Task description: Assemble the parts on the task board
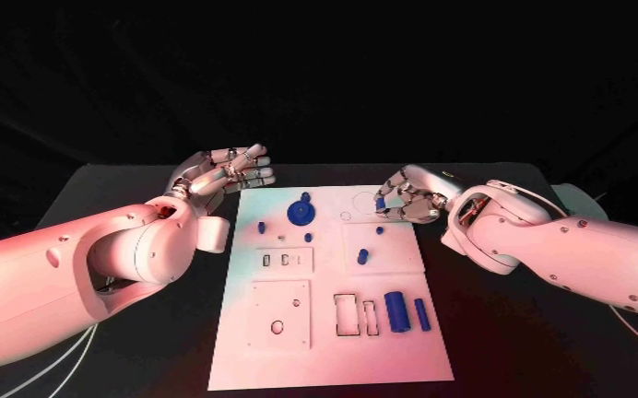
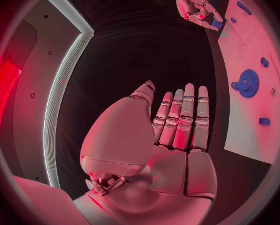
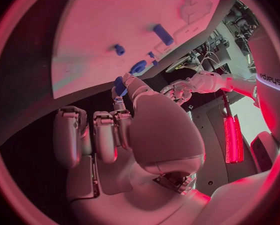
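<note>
left hand (image 1: 229,169) empty, fingers straight, off board's (image 1: 253,361) left edge | right hand (image 1: 407,197) pinching blue part (image 1: 382,203) over board's right edge

Finishes: matt board, glossy arms, metal hands.
Board (image 1: 333,324) looks like smooth matt white plastic. Blue parts, e.g. gear (image 1: 301,208), smooth plastic, slight sheen. Tabletop (image 1: 532,324) matt black. Arm shells (image 1: 120,251) glossy white plastic. Left hand (image 2: 177,130) and right hand (image 3: 115,135): satin silver metal look, smooth segments.
</note>
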Tool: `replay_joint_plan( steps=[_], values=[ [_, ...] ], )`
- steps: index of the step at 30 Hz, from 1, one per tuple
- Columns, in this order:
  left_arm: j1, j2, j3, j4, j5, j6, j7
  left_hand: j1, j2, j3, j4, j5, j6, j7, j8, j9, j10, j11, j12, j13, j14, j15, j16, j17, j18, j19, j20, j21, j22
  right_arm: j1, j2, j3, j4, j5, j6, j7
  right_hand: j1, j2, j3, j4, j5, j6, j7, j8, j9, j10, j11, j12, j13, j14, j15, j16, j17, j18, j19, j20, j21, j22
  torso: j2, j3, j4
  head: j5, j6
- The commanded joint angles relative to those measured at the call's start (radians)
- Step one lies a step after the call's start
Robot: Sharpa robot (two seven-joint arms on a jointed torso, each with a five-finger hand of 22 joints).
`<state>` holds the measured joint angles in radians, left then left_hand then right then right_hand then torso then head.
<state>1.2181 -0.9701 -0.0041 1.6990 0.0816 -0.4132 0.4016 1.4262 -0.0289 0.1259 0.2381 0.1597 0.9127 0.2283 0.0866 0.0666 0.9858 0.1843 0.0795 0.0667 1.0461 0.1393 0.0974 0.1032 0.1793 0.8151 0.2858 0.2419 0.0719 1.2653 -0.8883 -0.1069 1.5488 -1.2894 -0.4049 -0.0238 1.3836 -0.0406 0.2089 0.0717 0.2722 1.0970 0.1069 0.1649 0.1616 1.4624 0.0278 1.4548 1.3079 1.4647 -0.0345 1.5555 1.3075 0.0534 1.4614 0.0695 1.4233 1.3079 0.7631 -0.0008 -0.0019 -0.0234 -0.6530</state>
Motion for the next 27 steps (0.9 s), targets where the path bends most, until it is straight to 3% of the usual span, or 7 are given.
replay_joint_plan(
  steps=[1,5,9,15,19,27],
  values=[
    [0.001,0.007,0.001,-0.006,0.001,0.023,0.0,0.002,0.008,0.001,-0.005,0.002,-0.002,0.008,-0.005,-0.001,-0.004,0.005,-0.005,0.0,0.0,0.009,-0.004,0.001,0.004,0.007,0.0,-0.006,-0.001,0.003,0.013,0.0,0.055,-0.075,-0.019,-0.093,0.005,0.015,0.008,-0.003,-0.006,0.008,-0.008,0.005,0.008,-0.002,-0.006,-0.003,0.127,0.101,-0.009,0.006,0.24,-0.013,0.011,-0.002,0.006,0.131,-0.005,-0.0007,0.001,0.0,-0.006],
    [0.001,0.015,0.0,-0.017,0.001,0.025,-0.001,0.002,0.008,0.001,-0.005,0.002,-0.002,0.008,-0.005,-0.001,-0.004,0.005,-0.005,0.0,0.0,0.009,-0.004,0.001,0.004,0.007,0.0,-0.006,-0.001,0.002,0.059,-0.002,0.103,-0.124,-0.013,-0.148,0.006,0.014,0.013,-0.007,0.0,0.008,-0.008,0.006,0.008,-0.002,-0.006,-0.004,0.126,0.101,-0.009,0.006,0.241,-0.014,0.013,-0.002,0.009,0.134,-0.009,-0.0005,0.0009,0.009,-0.013],
    [0.001,0.026,0.0,-0.029,0.001,0.028,-0.004,0.003,0.008,0.001,-0.006,0.002,-0.002,0.008,-0.005,-0.001,-0.003,0.005,-0.005,0.0,-0.001,0.009,-0.005,0.001,0.004,0.007,0.0,-0.006,-0.001,-0.014,0.124,-0.006,0.115,-0.184,-0.009,-0.21,0.007,0.012,0.017,-0.012,0.004,0.01,-0.008,0.008,0.008,-0.002,-0.007,-0.005,0.126,0.101,-0.009,0.006,0.24,-0.014,0.013,-0.003,0.009,0.135,-0.013,-0.0006,0.0019,0.011,-0.015],
    [0.001,0.036,0.0,-0.037,0.001,0.033,-0.006,0.003,0.008,0.001,-0.006,0.002,-0.002,0.008,-0.005,-0.001,-0.003,0.005,-0.005,0.0,-0.001,0.009,-0.005,0.001,0.004,0.007,0.0,-0.007,-0.001,-0.05,0.202,-0.009,0.098,-0.23,-0.002,-0.262,0.006,0.01,0.018,-0.013,0.004,0.011,-0.009,0.01,0.009,-0.001,-0.007,-0.004,0.127,0.101,-0.009,0.006,0.24,-0.014,0.013,-0.003,0.009,0.135,-0.015,-0.0018,0.0042,0.021,-0.021],
    [0.001,0.037,0.0,-0.04,0.001,0.033,-0.006,0.003,0.008,0.001,-0.006,0.002,-0.002,0.008,-0.005,-0.001,-0.003,0.005,-0.005,0.0,-0.001,0.009,-0.005,0.001,0.004,0.007,0.0,-0.007,-0.001,-0.07,0.247,-0.013,0.082,-0.246,0.008,-0.279,0.004,0.01,0.018,-0.013,0.004,0.012,-0.009,0.01,0.009,-0.001,-0.007,-0.004,0.127,0.1,-0.01,0.005,0.238,-0.014,0.013,-0.003,0.009,0.135,-0.013,-0.0007,0.0028,0.033,-0.027],
    [0.001,0.037,0.0,-0.043,0.001,0.034,-0.008,0.003,0.008,0.001,-0.006,0.002,-0.002,0.008,-0.005,-0.001,-0.003,0.005,-0.005,0.0,-0.001,0.009,-0.006,0.001,0.004,0.006,0.0,-0.007,-0.001,-0.092,0.312,-0.02,0.049,-0.274,0.031,-0.311,-0.003,0.008,0.019,-0.011,0.005,0.012,-0.008,0.011,0.009,-0.001,-0.007,-0.005,0.126,0.099,-0.01,0.003,0.233,-0.012,0.01,-0.003,0.003,0.13,-0.011,-0.0007,0.0052,0.039,-0.04]
  ],
)
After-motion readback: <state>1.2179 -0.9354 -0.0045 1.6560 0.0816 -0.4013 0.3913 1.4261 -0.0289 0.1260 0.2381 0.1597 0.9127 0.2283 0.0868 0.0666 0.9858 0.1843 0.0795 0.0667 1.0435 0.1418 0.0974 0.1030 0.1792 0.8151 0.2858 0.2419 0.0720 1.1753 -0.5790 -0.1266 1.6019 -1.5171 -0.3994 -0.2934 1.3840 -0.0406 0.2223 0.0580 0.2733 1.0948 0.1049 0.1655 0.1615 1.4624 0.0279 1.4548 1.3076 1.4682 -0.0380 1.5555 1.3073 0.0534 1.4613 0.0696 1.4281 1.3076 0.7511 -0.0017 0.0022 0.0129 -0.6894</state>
